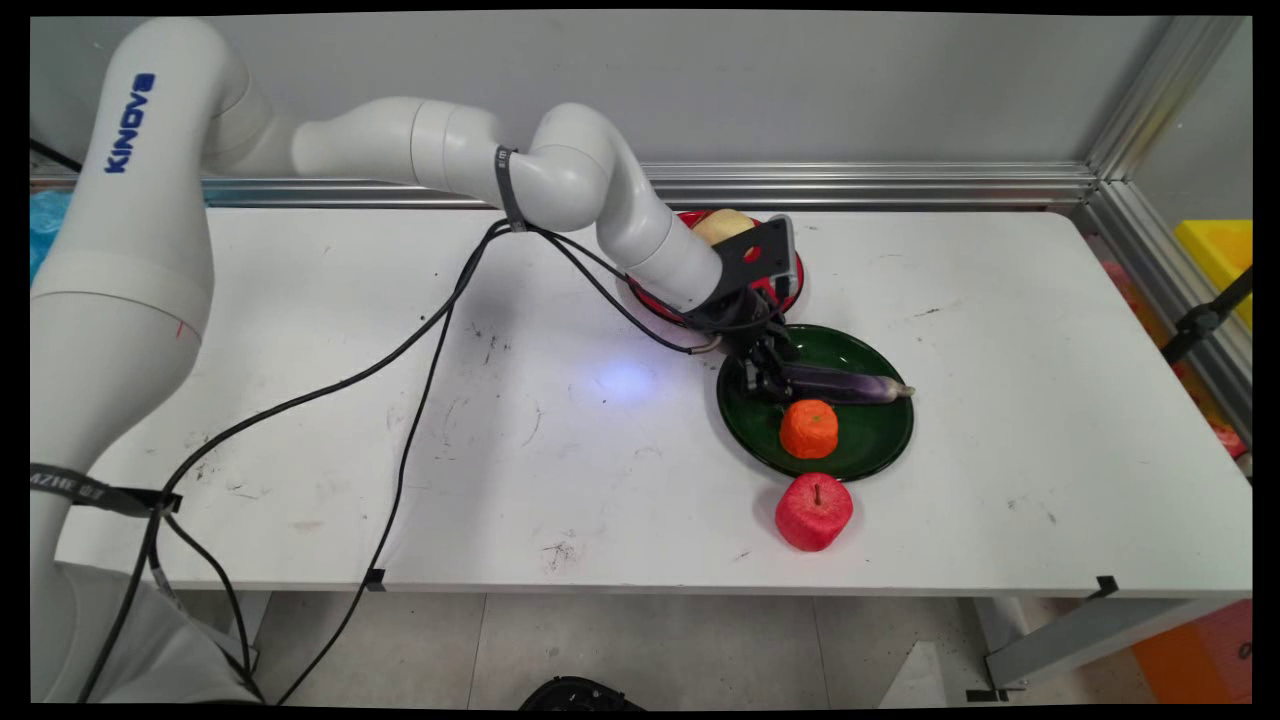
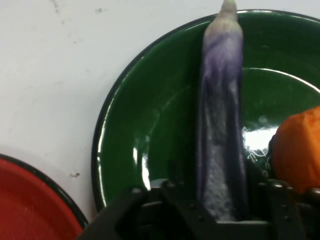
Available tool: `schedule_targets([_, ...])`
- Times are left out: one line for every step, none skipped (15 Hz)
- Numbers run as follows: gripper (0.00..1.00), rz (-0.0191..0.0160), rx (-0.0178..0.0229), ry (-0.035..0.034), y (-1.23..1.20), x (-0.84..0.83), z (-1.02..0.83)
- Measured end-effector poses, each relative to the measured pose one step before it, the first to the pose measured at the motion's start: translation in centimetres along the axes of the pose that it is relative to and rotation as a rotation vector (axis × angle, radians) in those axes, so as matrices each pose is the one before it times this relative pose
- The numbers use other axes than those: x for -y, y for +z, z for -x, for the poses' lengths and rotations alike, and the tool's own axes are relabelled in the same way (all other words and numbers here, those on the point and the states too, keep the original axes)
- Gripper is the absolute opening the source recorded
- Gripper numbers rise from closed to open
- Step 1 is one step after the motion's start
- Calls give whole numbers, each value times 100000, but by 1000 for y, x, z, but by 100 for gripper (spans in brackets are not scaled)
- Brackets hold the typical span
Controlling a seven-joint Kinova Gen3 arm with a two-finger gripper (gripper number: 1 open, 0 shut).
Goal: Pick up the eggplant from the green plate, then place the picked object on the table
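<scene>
White table (image 1: 300, 400) before a grey wall; jaws (image 1: 765, 380) clenched round the eggplant (image 1: 850, 386) on the green plate (image 1: 880, 440).

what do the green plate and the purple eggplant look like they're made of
The green plate looks like enamelled metal or glazed ceramic: hard, glossy, with sharp white glare and a thin dark rim. The eggplant looks like a plastic or foam toy: matt, faintly grainy skin, purple fading to a pale tip. Neither is certain.

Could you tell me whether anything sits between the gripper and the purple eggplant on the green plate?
Nothing visible does: the gripper is already at the eggplant's end, on the green plate. The orange lies beside it.
</scene>
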Motion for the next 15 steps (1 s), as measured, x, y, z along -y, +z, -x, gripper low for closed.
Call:
schedule_targets([0, 295, -25, 207, 13, 16, -16])
schedule_targets([0, 314, -81, 151, -38, 37, -61])
schedule_targets([0, 315, -212, 15, -136, 78, -160])
schedule_targets([0, 152, -349, -81, -273, 124, -245])
schedule_targets([0, 135, -193, -234, -239, 104, -196])
schedule_targets([0, 2, -140, -232, -215, 85, -156])
schedule_targets([0, -38, -246, -655, -471, 148, -294])
schedule_targets([0, -109, -153, -621, -470, 121, -275])
schedule_targets([0, -291, 49, -894, -656, 143, -260])
schedule_targets([0, -338, 334, -729, -602, 116, -167])
schedule_targets([0, -385, 504, -561, -579, 102, -47])
schedule_targets([0, -390, 746, -535, -612, 83, 45])
schedule_targets([0, -393, 970, -513, -648, 58, 177])
schedule_targets([0, -440, 1421, -592, -791, 61, 359])
schedule_targets([0, -415, 1562, -547, -821, 31, 523])
